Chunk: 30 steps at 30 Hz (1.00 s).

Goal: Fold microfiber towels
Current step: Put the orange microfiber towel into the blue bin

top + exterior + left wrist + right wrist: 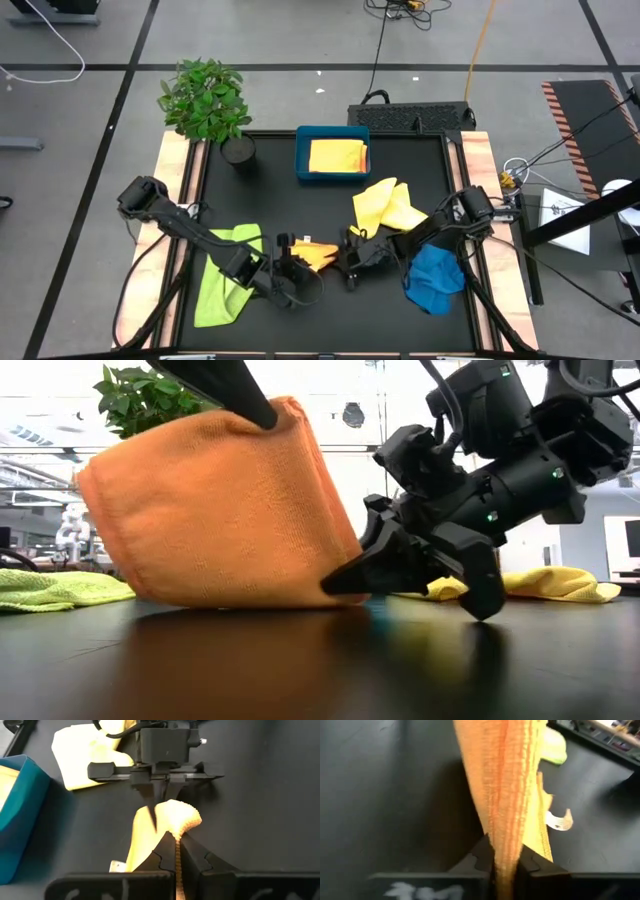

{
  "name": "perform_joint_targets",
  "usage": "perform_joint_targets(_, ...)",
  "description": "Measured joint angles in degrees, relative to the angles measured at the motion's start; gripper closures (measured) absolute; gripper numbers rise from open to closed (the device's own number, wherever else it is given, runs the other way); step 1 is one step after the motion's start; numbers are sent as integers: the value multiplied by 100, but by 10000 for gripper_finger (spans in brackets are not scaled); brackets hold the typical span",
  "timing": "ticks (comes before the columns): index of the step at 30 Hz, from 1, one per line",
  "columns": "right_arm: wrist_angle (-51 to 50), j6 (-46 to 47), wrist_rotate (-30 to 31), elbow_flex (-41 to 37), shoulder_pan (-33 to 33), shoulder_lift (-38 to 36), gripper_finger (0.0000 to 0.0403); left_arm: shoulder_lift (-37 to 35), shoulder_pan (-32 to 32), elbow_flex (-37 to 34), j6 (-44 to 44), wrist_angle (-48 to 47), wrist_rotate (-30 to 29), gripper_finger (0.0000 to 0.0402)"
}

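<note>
Both pincers are clamped on the orange towel [312, 254] near the desk's [270, 170] middle — left pincer [176, 847] lifting one corner, right pincer [345, 582] pinching low. If they pull apart too hard, a corner slips free — the fold collapses.

Showing now: five towels [314, 253], one teal tray [303, 151], one potted plant [205, 101], two hands [287, 268] working.

Robotics lab: taped floor [90, 70], loose cables [40, 40].
</note>
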Motion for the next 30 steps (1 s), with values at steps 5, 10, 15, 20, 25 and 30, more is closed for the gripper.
perform_joint_targets(5,-621,-100,23,-19,22,-438,395,0,95,0,215,-21,-156,394)
perform_joint_targets(10,-1709,-466,823,-29,31,-1325,400,-2,294,2,672,-33,-763,397)
perform_joint_targets(15,-2677,-966,1659,-29,-51,-2364,401,-2,658,2,1253,-31,-1729,397)
perform_joint_targets(20,-3357,-1409,2347,-24,-377,-3298,402,-4,1245,4,1801,242,-2382,393)
perform_joint_targets(25,-3638,-1824,2391,-24,-999,-3926,402,-7,1930,7,2310,660,-2254,397)
perform_joint_targets(30,-3633,-2439,2376,-24,-1721,-4258,402,-11,2627,10,2914,1300,-1916,397)
